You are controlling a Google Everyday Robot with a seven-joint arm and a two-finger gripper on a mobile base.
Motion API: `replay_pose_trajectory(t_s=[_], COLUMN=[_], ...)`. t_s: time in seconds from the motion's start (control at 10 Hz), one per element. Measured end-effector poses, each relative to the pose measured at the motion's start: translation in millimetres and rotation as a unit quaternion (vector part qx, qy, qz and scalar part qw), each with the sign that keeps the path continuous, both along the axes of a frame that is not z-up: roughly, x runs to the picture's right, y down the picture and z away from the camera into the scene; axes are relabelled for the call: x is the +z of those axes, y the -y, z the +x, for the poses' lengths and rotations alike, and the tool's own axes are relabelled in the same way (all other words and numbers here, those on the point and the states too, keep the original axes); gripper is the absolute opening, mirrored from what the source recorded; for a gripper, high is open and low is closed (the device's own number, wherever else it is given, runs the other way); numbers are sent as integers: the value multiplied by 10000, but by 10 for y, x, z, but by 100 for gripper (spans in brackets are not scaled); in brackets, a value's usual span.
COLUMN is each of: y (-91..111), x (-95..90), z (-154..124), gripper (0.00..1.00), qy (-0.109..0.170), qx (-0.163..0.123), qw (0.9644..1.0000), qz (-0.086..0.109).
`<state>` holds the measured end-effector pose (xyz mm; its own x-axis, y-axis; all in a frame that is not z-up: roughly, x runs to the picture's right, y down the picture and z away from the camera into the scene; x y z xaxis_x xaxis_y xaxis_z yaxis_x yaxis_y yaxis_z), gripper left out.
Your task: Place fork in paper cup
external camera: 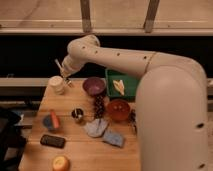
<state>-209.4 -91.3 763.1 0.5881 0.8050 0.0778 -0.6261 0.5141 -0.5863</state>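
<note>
The paper cup [57,84], short and cream-white, stands at the back left corner of the wooden table [75,150]. My gripper [66,76] hangs just above and to the right of the cup's rim, at the end of the cream arm that reaches in from the right. It is shut on the fork [60,66], a thin pale sliver that slants up and to the left out of the fingers, above the cup. The fork's lower end is hidden by the gripper.
A purple bowl [94,86] sits right of the cup, with a green tray [131,91] to the right of it. In front are dark grapes [99,106], an orange bowl [119,109], a small metal cup [77,114], a grey cloth [96,128], a blue sponge [114,138], a black block [53,141] and an orange fruit [61,163].
</note>
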Motion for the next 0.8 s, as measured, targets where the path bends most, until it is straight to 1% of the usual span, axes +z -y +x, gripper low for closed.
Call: replay_pose_trajectory(t_s=[0.1, 0.2, 0.4, 0.5, 0.7, 0.8], y=[49, 92, 143, 138, 139, 129], x=[67, 147, 311, 392, 576, 609], z=[-199, -309, -461, -514, -562, -598], gripper=[0, 0, 0, 0, 0, 0], qy=[80, 118, 176, 230, 319, 353], qx=[-149, -263, -339, -317, -162, -132], qw=[9999, 9996, 9992, 9992, 9994, 9993], qz=[31, 67, 82, 50, -35, -53])
